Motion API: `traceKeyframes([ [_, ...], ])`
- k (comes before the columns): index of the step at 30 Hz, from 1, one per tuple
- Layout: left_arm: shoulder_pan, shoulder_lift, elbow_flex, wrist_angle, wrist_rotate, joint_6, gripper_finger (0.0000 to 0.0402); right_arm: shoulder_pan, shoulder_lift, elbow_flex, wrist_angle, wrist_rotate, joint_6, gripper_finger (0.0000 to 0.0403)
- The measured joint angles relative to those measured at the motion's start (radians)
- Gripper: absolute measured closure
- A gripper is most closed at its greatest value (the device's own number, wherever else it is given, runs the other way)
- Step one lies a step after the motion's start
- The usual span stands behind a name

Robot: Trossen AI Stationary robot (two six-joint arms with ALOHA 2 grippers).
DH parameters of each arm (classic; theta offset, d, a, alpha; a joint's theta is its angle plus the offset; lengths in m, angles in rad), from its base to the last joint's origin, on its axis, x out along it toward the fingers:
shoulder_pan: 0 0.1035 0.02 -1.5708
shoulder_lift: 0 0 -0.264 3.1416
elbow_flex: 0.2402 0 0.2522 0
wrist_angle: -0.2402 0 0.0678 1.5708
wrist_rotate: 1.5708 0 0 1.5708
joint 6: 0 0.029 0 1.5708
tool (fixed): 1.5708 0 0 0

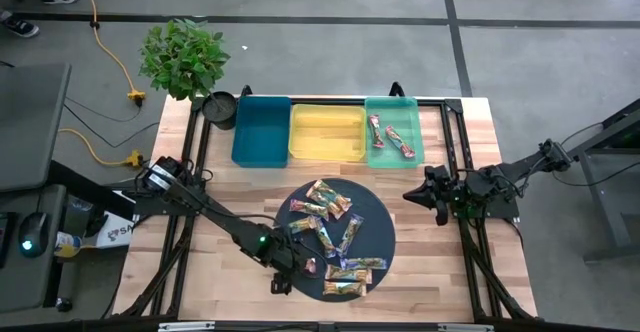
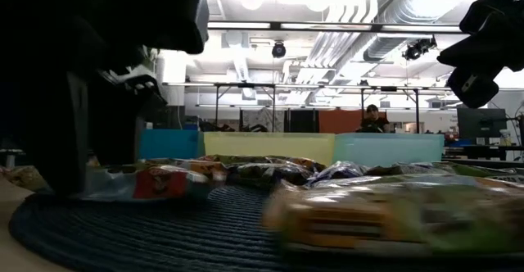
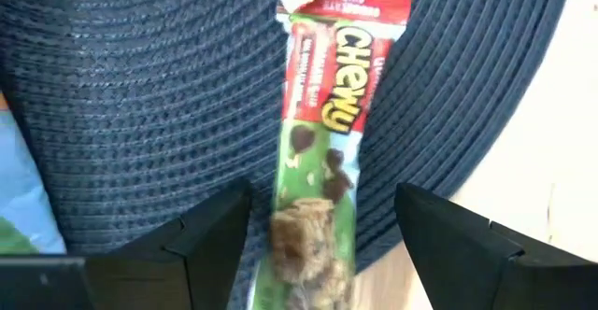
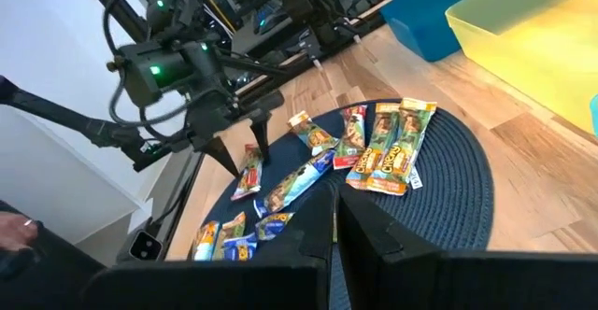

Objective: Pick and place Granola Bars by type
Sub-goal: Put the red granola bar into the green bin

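Left wrist view: left end effector (image 3: 322, 240) spread, apparently not yet gripping, straddling red-green bar (image 3: 327, 151) on mat (image 3: 140, 95).

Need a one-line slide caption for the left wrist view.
Open left gripper straddles a red-and-green Chewy granola bar lying at the edge of the dark blue woven mat.

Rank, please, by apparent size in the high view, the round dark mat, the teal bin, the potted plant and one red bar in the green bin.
1. Round dark mat, clearly the largest.
2. Teal bin and potted plant: too alike to rank.
3. Red bar in the green bin, smallest by far.
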Motion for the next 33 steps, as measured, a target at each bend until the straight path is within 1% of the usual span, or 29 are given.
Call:
traceKeyframes([
  [3, 0.000, 0.006, 0.000, 0.012, -0.029, 0.001, 0.0138, 0.000, 0.008, 0.000, -0.001, -0.007, 0.015, 0.0400],
  [8, 0.000, 0.006, 0.000, 0.014, -0.031, 0.022, 0.0138, 0.000, 0.009, 0.000, -0.003, -0.019, 0.016, 0.0400],
  [11, 0.000, 0.006, 0.000, 0.009, -0.069, 0.053, 0.0138, 0.000, 0.010, 0.000, -0.003, -0.025, 0.016, 0.0401],
  [17, 0.001, 0.020, 0.000, -0.002, -0.102, 0.079, 0.0140, 0.000, 0.008, 0.000, -0.004, -0.050, 0.020, 0.0401],
  [23, 0.001, 0.037, 0.004, 0.019, -0.098, 0.087, 0.0174, 0.000, 0.009, 0.000, -0.004, -0.071, 0.020, 0.0400],
  [33, 0.001, 0.039, 0.002, 0.028, -0.083, 0.087, 0.0224, 0.000, 0.009, 0.000, -0.004, -0.071, 0.019, 0.0400],
])
